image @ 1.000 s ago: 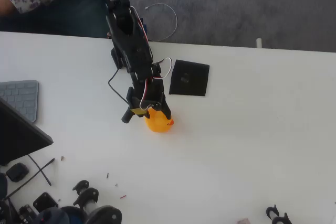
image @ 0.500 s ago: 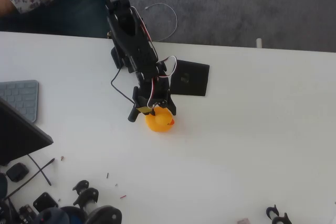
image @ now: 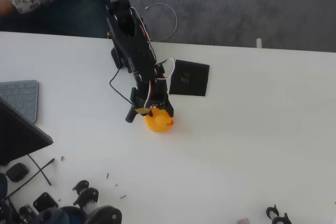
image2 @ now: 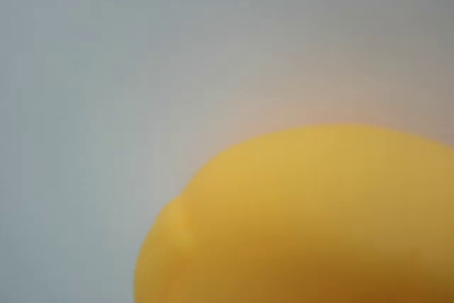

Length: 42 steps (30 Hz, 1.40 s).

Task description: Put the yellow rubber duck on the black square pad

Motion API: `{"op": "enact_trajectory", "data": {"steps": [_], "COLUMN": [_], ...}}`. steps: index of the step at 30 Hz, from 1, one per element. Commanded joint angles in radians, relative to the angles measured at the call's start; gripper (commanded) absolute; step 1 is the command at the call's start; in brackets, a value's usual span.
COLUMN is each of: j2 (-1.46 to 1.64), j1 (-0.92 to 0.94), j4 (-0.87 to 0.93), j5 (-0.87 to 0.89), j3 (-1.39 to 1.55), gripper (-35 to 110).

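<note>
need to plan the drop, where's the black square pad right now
In the overhead view the black square pad lies flat on the white table, near its far edge, up and right of the yellow rubber duck and just right of the arm.

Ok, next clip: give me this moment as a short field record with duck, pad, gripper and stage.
duck: yellow rubber duck on the white table, off the pad
pad: black square pad, bare, up-right of the duck in the overhead view
gripper: gripper directly over the duck's upper edge; open or shut unclear
stage: duck not yet on pad
</note>
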Motion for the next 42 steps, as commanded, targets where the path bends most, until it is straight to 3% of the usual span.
{"op": "enact_trajectory", "data": {"steps": [1,29,37,42], "j2": [0.009,-0.043,-0.041,-0.040], "j1": [0.006,0.006,0.006,-0.002], "j4": [0.014,0.006,0.006,0.005], "j5": [-0.012,-0.011,-0.008,-0.002], "j3": [0.006,-0.005,-0.008,-0.023], "gripper": [29,28,10,8]}}
